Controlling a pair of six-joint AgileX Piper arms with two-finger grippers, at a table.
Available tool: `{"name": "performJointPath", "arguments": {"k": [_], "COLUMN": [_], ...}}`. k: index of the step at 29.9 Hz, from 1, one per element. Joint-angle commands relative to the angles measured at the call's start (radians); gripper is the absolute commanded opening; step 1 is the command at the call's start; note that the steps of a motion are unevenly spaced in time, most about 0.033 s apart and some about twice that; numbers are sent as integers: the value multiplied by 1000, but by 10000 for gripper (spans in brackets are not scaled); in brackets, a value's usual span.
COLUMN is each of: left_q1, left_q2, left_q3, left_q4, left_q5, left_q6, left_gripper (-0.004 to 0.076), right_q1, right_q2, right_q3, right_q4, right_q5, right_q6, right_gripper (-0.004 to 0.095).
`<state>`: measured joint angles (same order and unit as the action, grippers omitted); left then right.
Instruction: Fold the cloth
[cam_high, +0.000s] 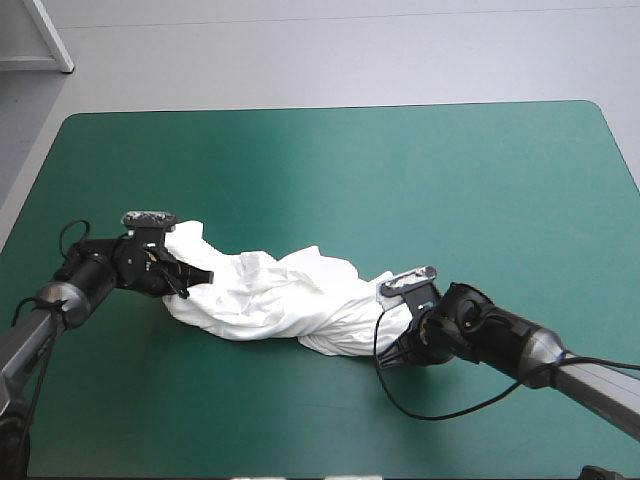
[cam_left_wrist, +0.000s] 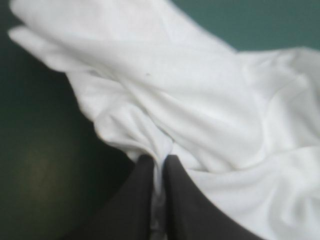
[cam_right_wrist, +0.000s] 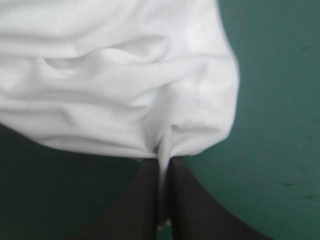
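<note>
The white T-shirt (cam_high: 275, 295) lies as a long, twisted heap across the near middle of the teal-green table (cam_high: 330, 170). My left gripper (cam_high: 183, 281) is at its left end, black fingers nearly together with a pinch of cloth between them. In the left wrist view the T-shirt (cam_left_wrist: 200, 110) spreads in folds ahead of the left gripper (cam_left_wrist: 159, 161). My right gripper (cam_high: 397, 318) holds the opposite end low over the table. In the right wrist view a thin fold of the T-shirt (cam_right_wrist: 120, 75) runs between the right gripper's (cam_right_wrist: 164, 162) fingers.
Bare teal-green cover stretches beyond the T-shirt toward the far edge (cam_high: 330, 108) and on both sides. The table's near strip (cam_high: 250, 420) lies below the heap.
</note>
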<state>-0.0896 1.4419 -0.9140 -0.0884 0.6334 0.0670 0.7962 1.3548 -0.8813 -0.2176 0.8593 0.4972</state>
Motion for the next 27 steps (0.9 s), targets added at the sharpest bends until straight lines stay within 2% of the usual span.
{"name": "performJointPath", "arguments": {"k": [1, 6, 13, 18, 27], "left_q1": [0, 0, 0, 0, 0], "left_q2": [-158, -255, -283, -283, -292], "left_q3": [-172, -424, -821, -1039, -1248], "left_q4": [17, 39, 130, 201, 362], "left_q5": [69, 235, 408, 471, 597], "left_q6": [4, 4, 4, 4, 15], "left_gripper": [-8, -8, -8, -8, -8], "right_q1": [-7, -7, -7, -7, -7], "right_q2": [-134, -248, -376, -437, -456], "right_q3": [-153, -396, -673, -821, -1042], "right_q4": [-163, -313, -377, -406, -489], "right_q5": [148, 378, 387, 387, 386], "right_q6": [19, 4, -73, -127, -200], "right_gripper": [-15, -15, -15, -15, -15]}}
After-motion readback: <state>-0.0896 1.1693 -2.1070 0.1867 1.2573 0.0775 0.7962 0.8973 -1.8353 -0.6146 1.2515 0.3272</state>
